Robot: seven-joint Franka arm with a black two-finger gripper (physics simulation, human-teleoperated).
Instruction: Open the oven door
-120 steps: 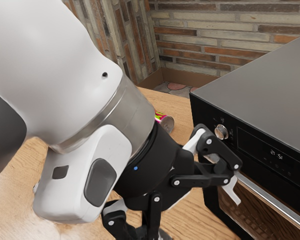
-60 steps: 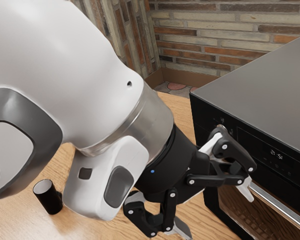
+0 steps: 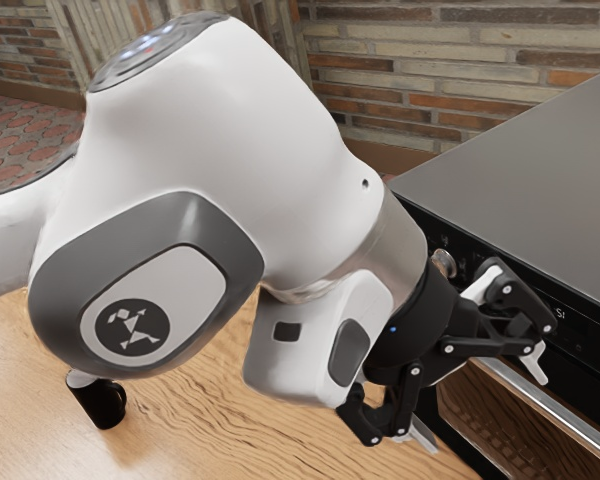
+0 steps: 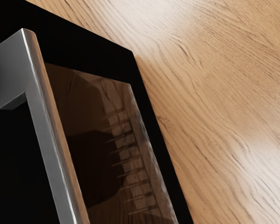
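Exterior view: I see a black cup (image 3: 104, 405) at eight o'clock, then the gripper (image 3: 482, 402) at four o'clock, its two fingers spread wide, and the shut oven door (image 3: 540, 440) near it, at four o'clock too.

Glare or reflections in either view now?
Exterior view: pale highlight along the handle, glossy window with brownish reflections. Wrist view: washed-out glare patches on the table, blocky reflections in the window, bright streak along the handle's edge.

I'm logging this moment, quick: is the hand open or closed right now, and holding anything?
Hand: open, fingers wide apart, holding nothing.
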